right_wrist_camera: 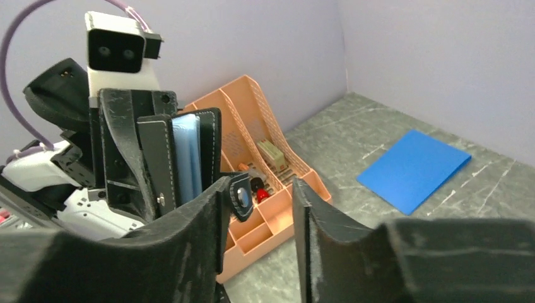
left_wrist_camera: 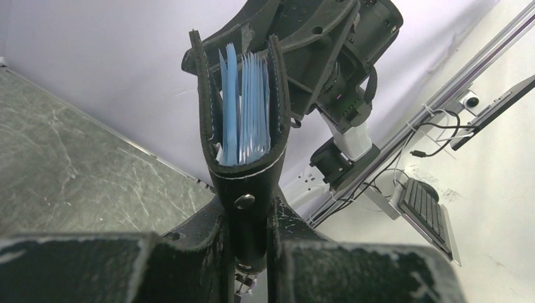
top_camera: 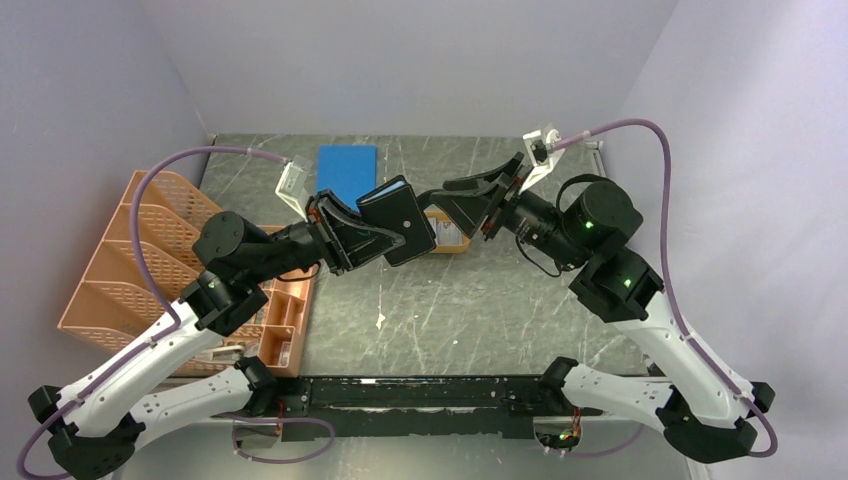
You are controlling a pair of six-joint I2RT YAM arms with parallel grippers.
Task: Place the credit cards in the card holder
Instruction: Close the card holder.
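- Card holder [top_camera: 398, 222]: black, held off the desk [top_camera: 480, 300] between both arms, mouth gaping, blue pockets showing.
- My left tool [left_wrist_camera: 249, 252]: pinching the holder's lower end.
- My right tool [right_wrist_camera: 260, 233]: fingers spread, just beside the snap tab [right_wrist_camera: 240, 197].
- Orange file rack [top_camera: 130, 260]: desk, left side.

Tally: one black wallet [top_camera: 398, 222], one blue sheet [top_camera: 346, 170]. One orange mesh file rack [top_camera: 130, 255], one small orange tray [top_camera: 455, 240]. Two robot arms: left arm [top_camera: 250, 255], right arm [top_camera: 590, 225].
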